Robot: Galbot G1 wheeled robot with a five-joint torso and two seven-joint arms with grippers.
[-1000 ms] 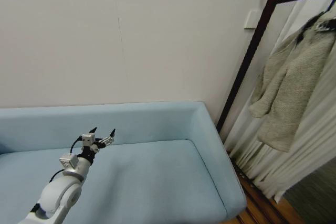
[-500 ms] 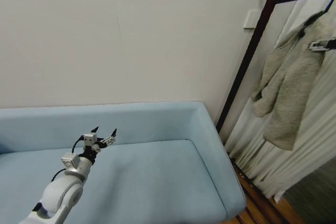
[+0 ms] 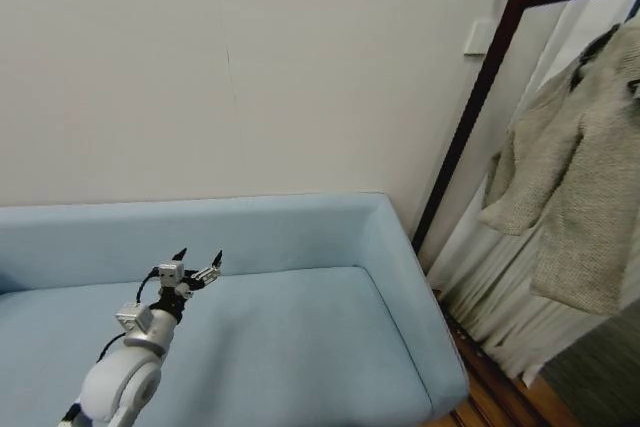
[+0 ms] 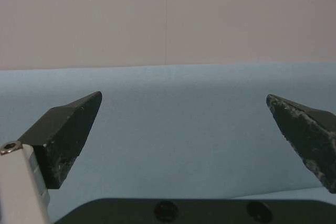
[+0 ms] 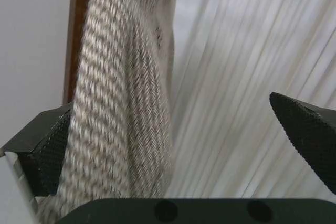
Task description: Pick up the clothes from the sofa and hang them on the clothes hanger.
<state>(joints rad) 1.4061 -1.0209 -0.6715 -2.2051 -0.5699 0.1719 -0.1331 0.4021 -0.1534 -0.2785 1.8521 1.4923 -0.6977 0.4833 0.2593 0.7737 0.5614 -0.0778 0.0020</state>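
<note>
Right tool (image 5: pixel 170 103) spread beside edge-cropped sweater (image 3: pixel 580 177); left tool (image 3: pixel 200 254) spread above sofa (image 3: pixel 300 337).

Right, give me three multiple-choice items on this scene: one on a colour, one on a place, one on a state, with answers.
1. The sofa is: A light blue; B red; C black.
2. The knit garment is: A on the sofa seat; B hanging by the dark rack; C on the floor.
3. The left gripper is: A shut on cloth; B open and empty; C shut and empty.

Answers:
1. A, its seat and back are pale blue.
2. B, it hangs beside the rack's pole, with the right gripper open next to it.
3. B, its fingertips stand wide apart over the sofa with nothing between.
</note>
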